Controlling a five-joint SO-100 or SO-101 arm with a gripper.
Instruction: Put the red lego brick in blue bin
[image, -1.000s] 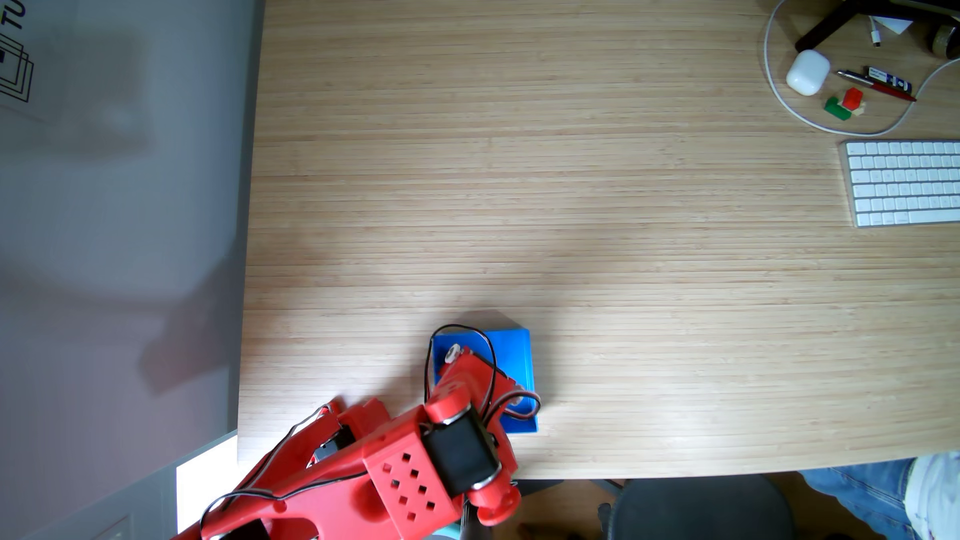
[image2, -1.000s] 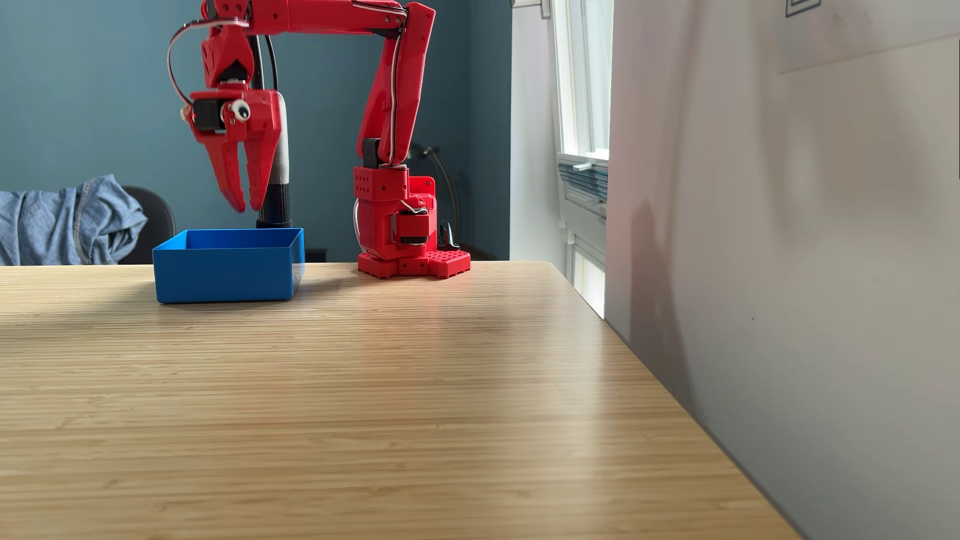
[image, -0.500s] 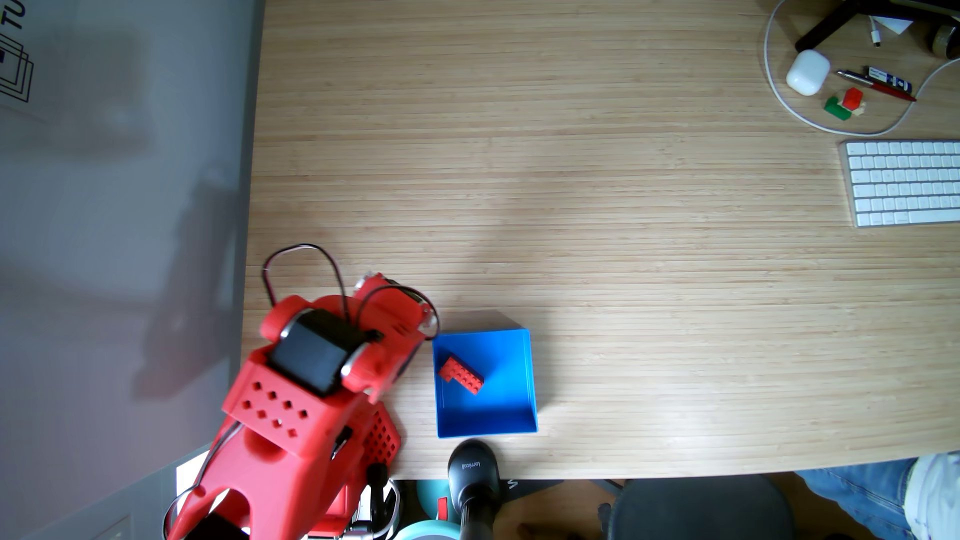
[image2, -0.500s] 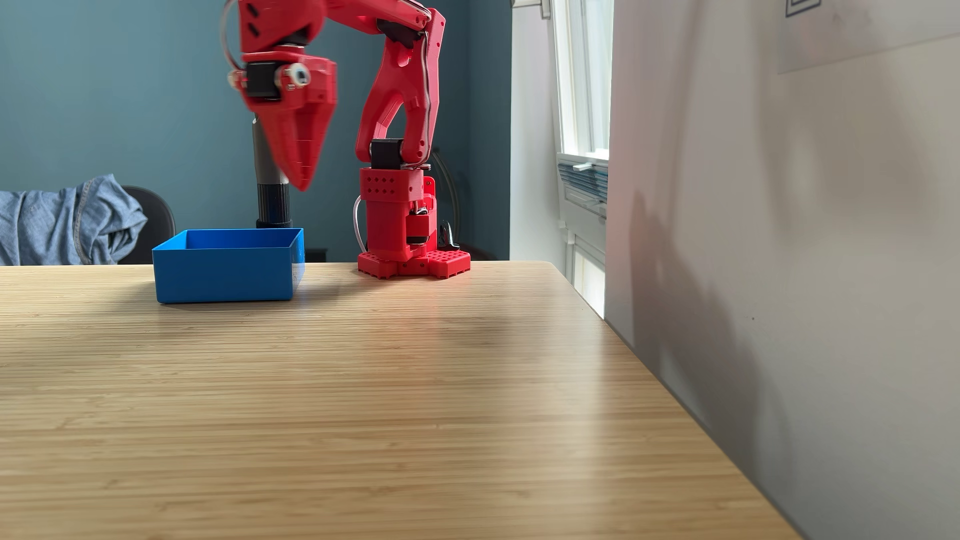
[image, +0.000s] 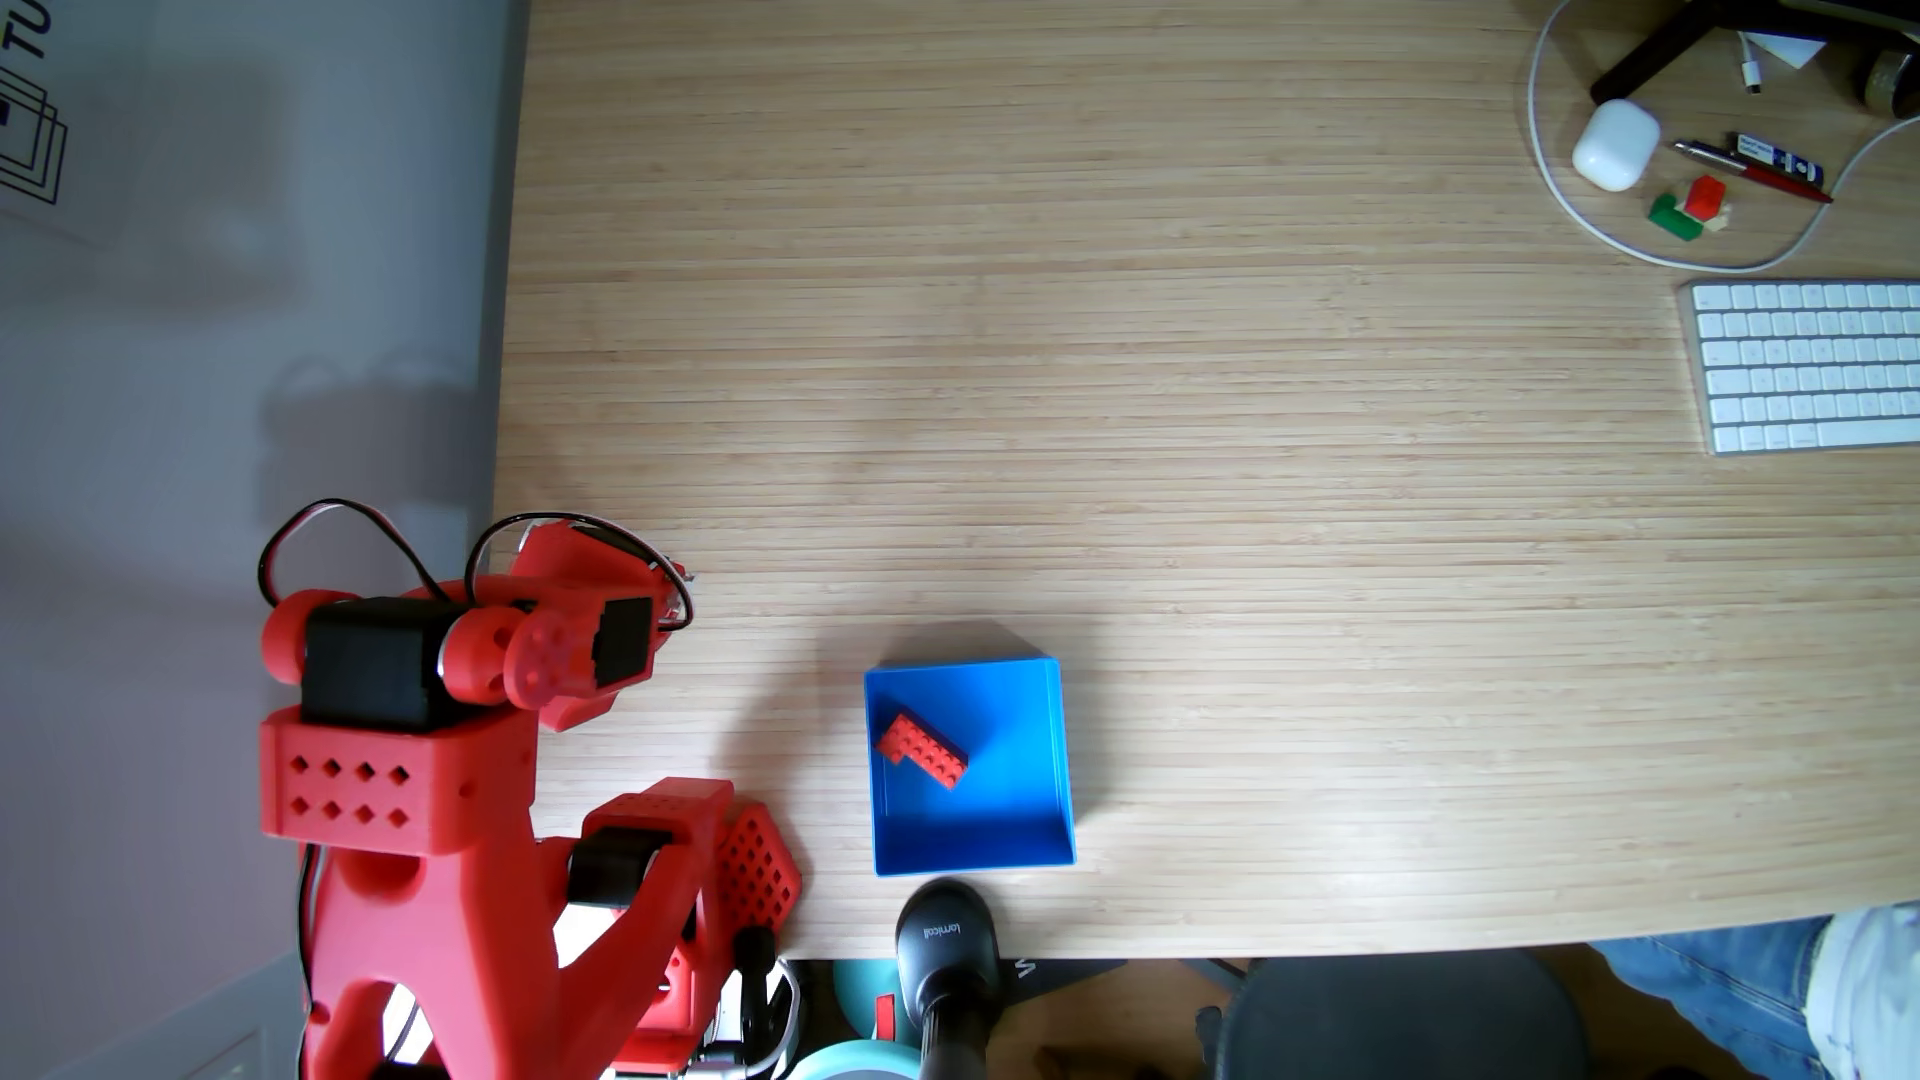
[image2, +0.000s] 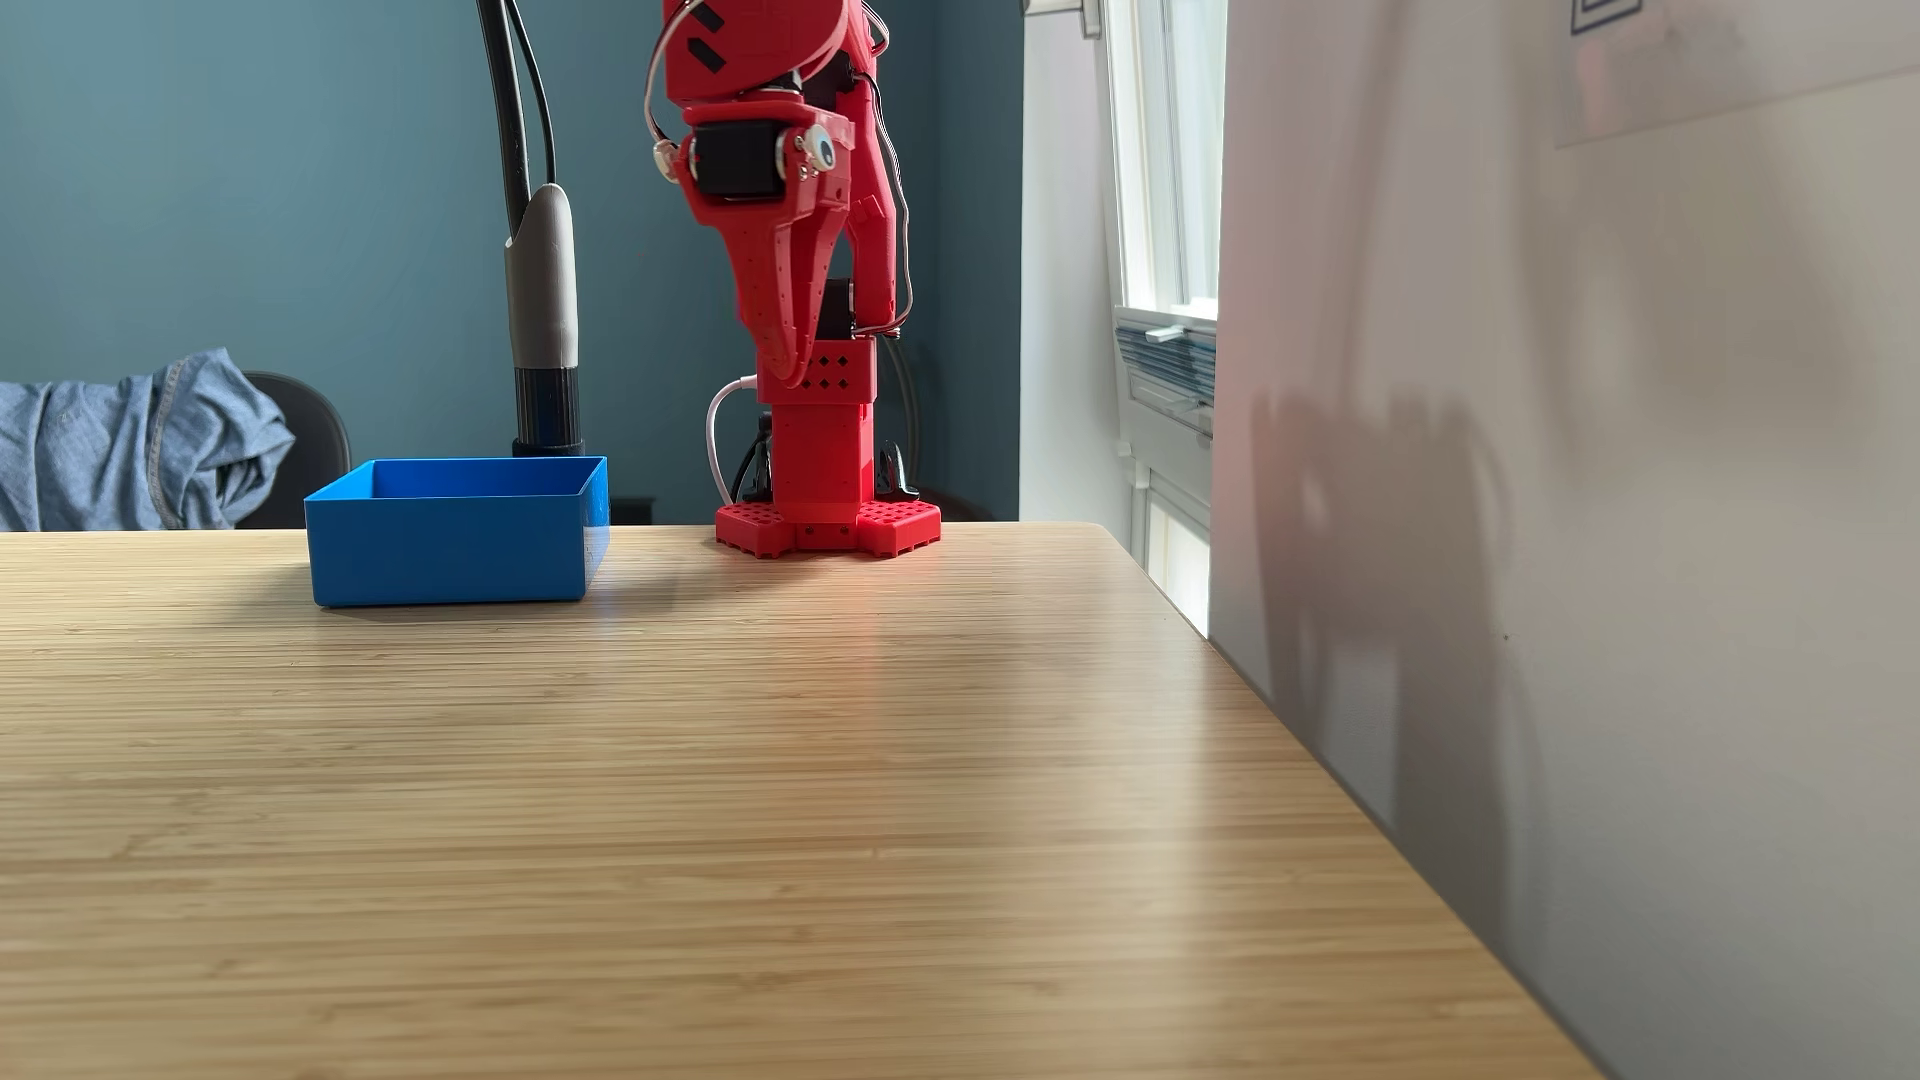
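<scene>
Blue bin (image: 1049, 758) open above — black stand (image: 940, 935) beside near wall

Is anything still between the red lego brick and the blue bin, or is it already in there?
Nothing stands between them: the red lego brick already lies on the floor of the blue bin, in its left half in the top-down fixed view. The tool hangs shut over the table in front of the arm's base, away from the bin.

Smooth plastic bin (image: 1049, 727), wood-grain table (image: 1143, 415)

red printed arm (image2: 821, 436), black servos
</scene>
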